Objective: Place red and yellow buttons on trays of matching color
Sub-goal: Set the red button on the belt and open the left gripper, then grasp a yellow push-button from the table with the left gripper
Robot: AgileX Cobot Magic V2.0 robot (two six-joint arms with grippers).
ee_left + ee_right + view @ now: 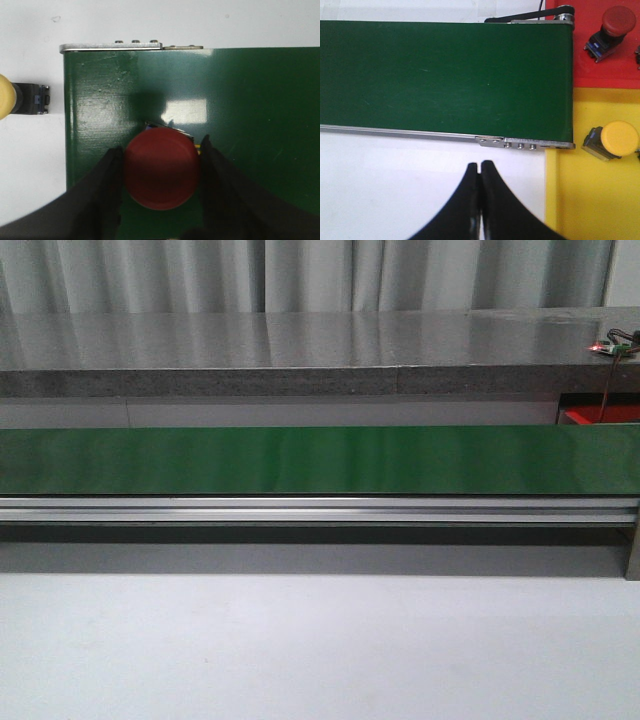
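Note:
In the left wrist view a red button (162,172) stands on the green belt (250,100) near its end. My left gripper (161,155) is shut on it, one dark finger against each side of its cap. A yellow button (6,96) lies on the white table beside that belt end. In the right wrist view my right gripper (480,166) is shut and empty over the white table. Off to its side lies a yellow tray (585,200) holding a yellow button (619,138). A red tray (600,60) beyond it holds another red button (618,20).
The green conveyor belt (320,460) runs across the front view on an aluminium rail (320,508), with a grey stone ledge (300,350) behind. A corner of the red tray (600,416) shows behind the belt, near the picture's right edge. Neither arm appears in the front view.

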